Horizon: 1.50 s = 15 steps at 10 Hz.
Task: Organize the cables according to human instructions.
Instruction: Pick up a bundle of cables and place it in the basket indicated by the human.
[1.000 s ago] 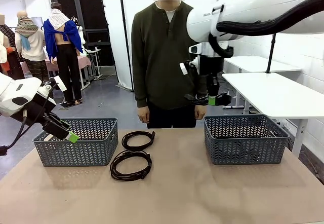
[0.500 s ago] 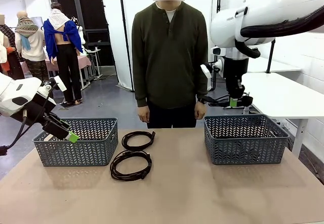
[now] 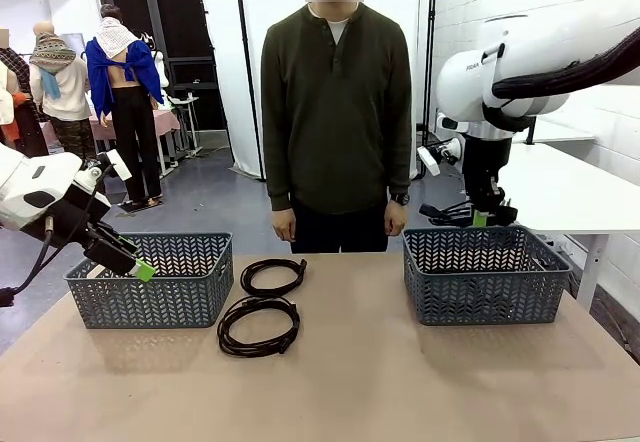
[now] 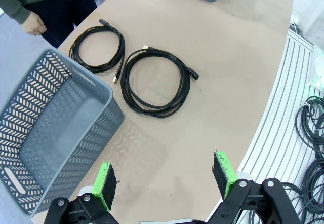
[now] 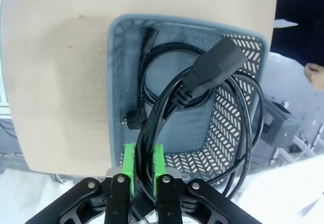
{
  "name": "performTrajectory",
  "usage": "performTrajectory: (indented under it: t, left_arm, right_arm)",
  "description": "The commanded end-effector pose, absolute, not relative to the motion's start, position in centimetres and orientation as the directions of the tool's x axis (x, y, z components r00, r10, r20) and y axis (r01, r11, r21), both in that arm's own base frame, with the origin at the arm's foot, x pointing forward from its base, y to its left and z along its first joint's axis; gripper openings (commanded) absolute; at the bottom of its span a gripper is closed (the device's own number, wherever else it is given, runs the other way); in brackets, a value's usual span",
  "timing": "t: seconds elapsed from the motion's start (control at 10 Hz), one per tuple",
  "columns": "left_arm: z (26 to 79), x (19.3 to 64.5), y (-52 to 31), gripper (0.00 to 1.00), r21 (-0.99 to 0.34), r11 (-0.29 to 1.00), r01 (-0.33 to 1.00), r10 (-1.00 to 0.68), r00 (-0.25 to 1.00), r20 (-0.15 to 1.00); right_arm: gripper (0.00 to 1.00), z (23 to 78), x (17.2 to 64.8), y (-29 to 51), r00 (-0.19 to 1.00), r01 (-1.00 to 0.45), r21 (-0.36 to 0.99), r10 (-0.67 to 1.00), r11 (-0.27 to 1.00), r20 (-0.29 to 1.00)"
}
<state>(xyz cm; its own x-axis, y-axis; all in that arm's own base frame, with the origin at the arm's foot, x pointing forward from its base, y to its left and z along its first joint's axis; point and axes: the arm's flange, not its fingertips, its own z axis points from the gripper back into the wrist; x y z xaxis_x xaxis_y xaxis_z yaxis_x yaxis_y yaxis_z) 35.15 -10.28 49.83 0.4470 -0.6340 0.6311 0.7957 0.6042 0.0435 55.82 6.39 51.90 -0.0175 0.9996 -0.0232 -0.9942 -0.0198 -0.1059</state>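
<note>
Two black coiled cables lie on the table between the baskets, one (image 3: 273, 276) nearer the person and a larger one (image 3: 258, 325) nearer me. The left wrist view shows the same pair, the smaller coil (image 4: 97, 46) and the larger coil (image 4: 154, 81). My left gripper (image 3: 136, 264) hovers open by the left basket (image 3: 150, 280), holding nothing (image 4: 164, 181). My right gripper (image 3: 481, 218) is shut on a thick cable (image 5: 167, 102) with a large plug, hanging above the right basket (image 3: 485, 274). Another coiled cable (image 5: 167, 46) lies inside that basket (image 5: 114, 82).
A person stands at the far edge, arms down, one hand (image 4: 34, 24) near the right basket. White side tables (image 3: 560, 187) stand to the right. Loose cables lie on the floor (image 4: 311, 158) beside the table. Open tabletop lies in front of the baskets.
My right arm has swung to the right and lower with its cable, from in front of the person to above the right basket. The left arm and table cables have not moved.
</note>
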Motion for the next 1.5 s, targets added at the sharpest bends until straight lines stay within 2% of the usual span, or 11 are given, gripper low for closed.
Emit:
performTrajectory:
  t: [0.0,1.0,1.4]
  left_arm:
    - [49.7,35.3,-10.1,1.0,0.034,0.596,0.802,-0.632,0.442,0.637]
    - [49.7,35.3,-10.1,1.0,0.034,0.596,0.802,-0.632,0.442,0.637]
    - [49.7,35.3,-10.1,1.0,0.034,0.596,0.802,-0.632,0.442,0.637]
  right_arm:
    - [0.0,50.5,55.9,5.4,-0.048,-0.989,-0.141,0.999,-0.051,-0.021]
    - [0.0,49.3,57.0,6.5,0.002,-0.994,-0.11,1.0,-0.001,-0.03]
    - [0.0,47.3,57.9,6.6,-0.045,-0.994,-0.101,0.999,-0.047,-0.026]
